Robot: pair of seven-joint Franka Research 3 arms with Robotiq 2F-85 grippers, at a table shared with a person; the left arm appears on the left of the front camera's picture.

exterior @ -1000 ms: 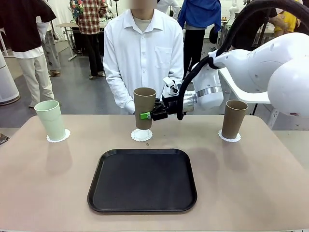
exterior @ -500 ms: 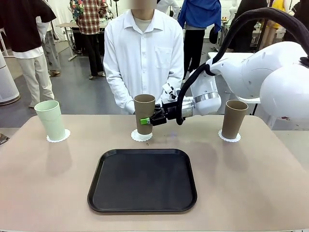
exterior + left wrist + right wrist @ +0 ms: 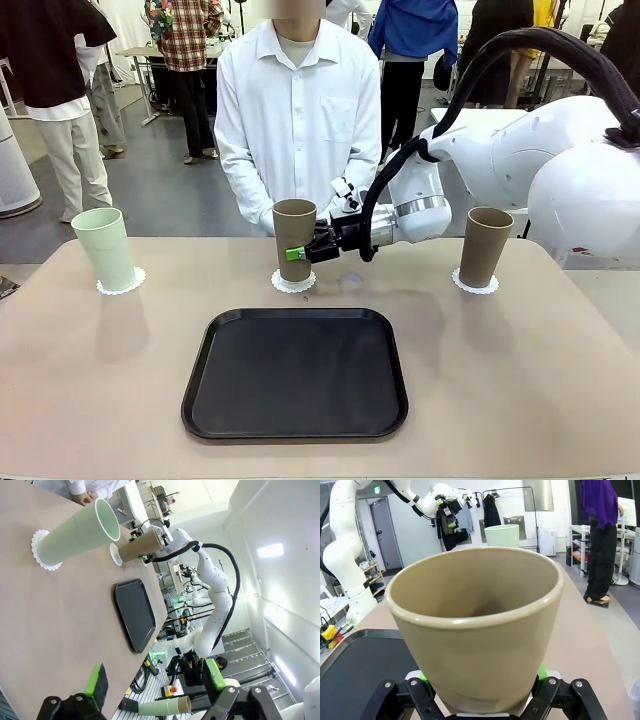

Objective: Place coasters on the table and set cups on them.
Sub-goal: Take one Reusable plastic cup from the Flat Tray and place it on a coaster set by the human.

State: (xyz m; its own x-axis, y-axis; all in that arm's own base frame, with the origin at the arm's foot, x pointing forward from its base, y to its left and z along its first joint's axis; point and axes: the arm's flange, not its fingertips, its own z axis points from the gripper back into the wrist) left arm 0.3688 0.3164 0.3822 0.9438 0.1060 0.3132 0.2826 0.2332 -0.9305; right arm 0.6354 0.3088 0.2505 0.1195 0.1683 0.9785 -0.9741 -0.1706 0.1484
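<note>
Fingers of the right gripper [image 3: 298,253] are clamped on the middle tan cup [image 3: 295,238], which is just above its coaster [image 3: 293,283] at the table's [image 3: 520,360] far side, beyond the black tray [image 3: 296,373]. The mint cup [image 3: 105,247] and the other tan cup [image 3: 484,246] stand on coasters. The left gripper [image 3: 155,682] hangs spread apart, holding nothing.

Black tray [image 3: 294,373] on beige-tan table [image 3: 520,370]; beyond tray, mint-green cup [image 3: 104,248], two tan-brown cups [image 3: 295,237], white lacy coasters [image 3: 476,284].
</note>
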